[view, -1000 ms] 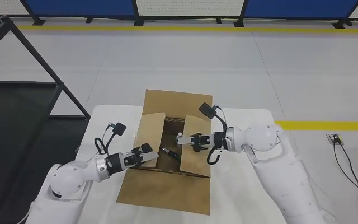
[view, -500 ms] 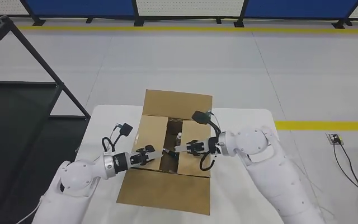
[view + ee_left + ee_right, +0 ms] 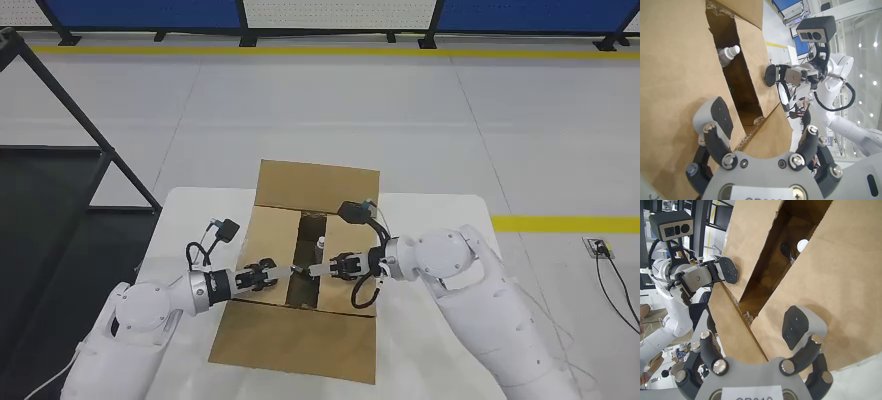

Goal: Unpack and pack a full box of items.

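Both side flaps have dropped from a raised tilt to nearly flat over the last second, and the two grippers have closed in on each other above the cardboard box (image 3: 296, 345), leaving only a narrow dark slot between the flap edges. The left arm comes in low from the robot's left with its elbow bent and its forearm running almost level across the white table (image 3: 430, 340). The left gripper (image 3: 262, 275) is spread wide and holds nothing; one finger pad (image 3: 721, 111) lies flat on the left flap (image 3: 266, 240) near the slot. The right arm mirrors it from the other side, with the forearm level and the wrist turned inward. The right gripper (image 3: 320, 268) is also spread wide with nothing between its fingers, and one pad (image 3: 795, 326) presses on the right flap (image 3: 352, 245). The box stands in the middle of the table in front of the robot. Its far flap (image 3: 318, 185) is folded outward away from the robot, and its near flap (image 3: 290, 355) lies outward toward it. Through the slot a white-capped bottle (image 3: 728, 54) shows inside the box, toward the far end, with a dark-topped item (image 3: 784, 247) just beside it.
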Controlling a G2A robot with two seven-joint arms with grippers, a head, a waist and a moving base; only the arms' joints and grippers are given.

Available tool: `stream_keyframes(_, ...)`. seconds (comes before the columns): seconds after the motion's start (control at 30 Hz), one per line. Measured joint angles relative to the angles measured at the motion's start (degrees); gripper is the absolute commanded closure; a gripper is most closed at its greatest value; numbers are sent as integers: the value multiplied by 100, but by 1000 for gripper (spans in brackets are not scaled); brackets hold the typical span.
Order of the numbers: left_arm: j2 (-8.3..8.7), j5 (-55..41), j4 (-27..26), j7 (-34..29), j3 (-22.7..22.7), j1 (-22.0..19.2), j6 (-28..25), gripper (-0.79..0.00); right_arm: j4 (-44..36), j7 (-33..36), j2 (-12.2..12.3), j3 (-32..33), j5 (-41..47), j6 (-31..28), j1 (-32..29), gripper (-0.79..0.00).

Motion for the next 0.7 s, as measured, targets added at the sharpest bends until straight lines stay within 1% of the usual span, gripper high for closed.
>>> stream_keyframes(0.23, 15, -53, 43, 28, 48, -28, -43, -785, 77, 15, 11, -36, 78, -11, 73, -785)
stream_keyframes(0.4, 37, -134, -53, 73, -2, 18, -166, -785, 17, 4, 38, 29, 215, -109, 46, -785)
stream_keyframes(0.53, 72, -262, -316, 86, -158, 131, -403, -785, -99, -4, 80, 161, 344, -193, -22, -785)
stream_keyframes(0.7, 153, -508, -812, -13, -564, 418, -923, -785, -226, 118, 157, 394, 451, -266, -54, -785)
